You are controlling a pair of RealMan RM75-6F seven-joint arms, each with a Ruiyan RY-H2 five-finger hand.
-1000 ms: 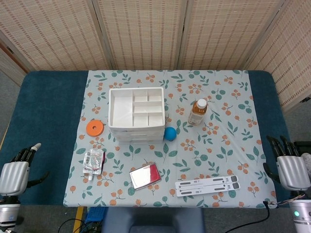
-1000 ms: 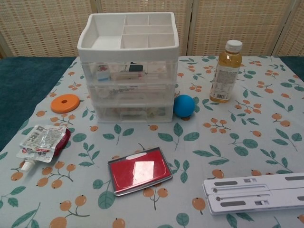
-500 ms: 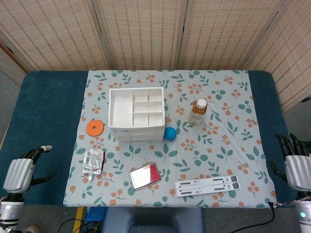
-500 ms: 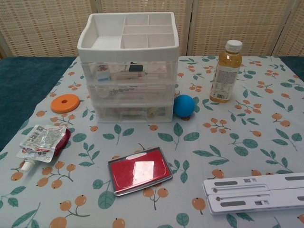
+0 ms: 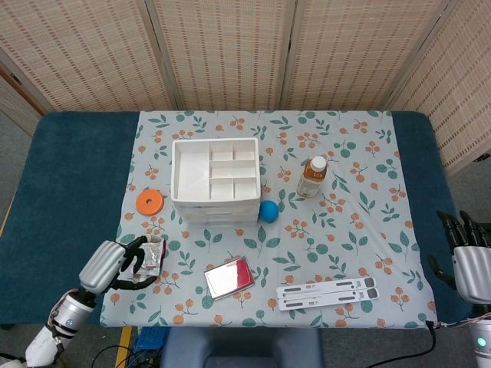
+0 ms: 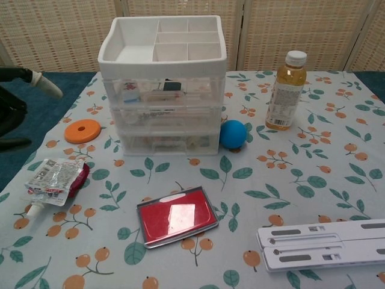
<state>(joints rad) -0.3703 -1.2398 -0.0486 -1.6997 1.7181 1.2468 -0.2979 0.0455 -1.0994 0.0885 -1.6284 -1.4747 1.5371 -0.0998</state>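
Left hand point(image 5: 115, 264) is raised over the near-left of the counter point(image 5: 69, 184), fingers spread and curved, holding nothing. Its dark fingertips point(image 5: 140, 242) hover well above the crinkly drink pouch point(image 5: 152, 257), though from the head view alone I honestly can't tell if they touch it or just hover over its left edge. The chest view only catches a couple of dark fingers with a pale tip poking in at the far left point(image 6: 24, 77), the rest cut off by the frame.

The pouch lies flat on the leafy tablecloth point(image 5: 360, 199), spout toward the near edge, with something red tucked under its right side that's mostly hidden. The orange disc point(image 5: 149, 202) is just beyond it, and the white drawer organizer point(image 5: 215, 180) is beyond and to the right. Stuff inside the clear drawers is too blurry to name.

Right hand point(image 5: 469, 261) is at the far right edge of the head view, off the cloth, partly cut off by the frame; fingers straight and apart, nothing in it. Chest view doesn't show it at all.

Also on the cloth: red-lidded tin point(image 5: 229, 277) near the front, a flat white folding stand point(image 5: 327, 292) to its right (clipped by the chest frame), blue ball point(image 5: 268, 211) against the organizer's corner, and a tea bottle point(image 5: 312, 177).
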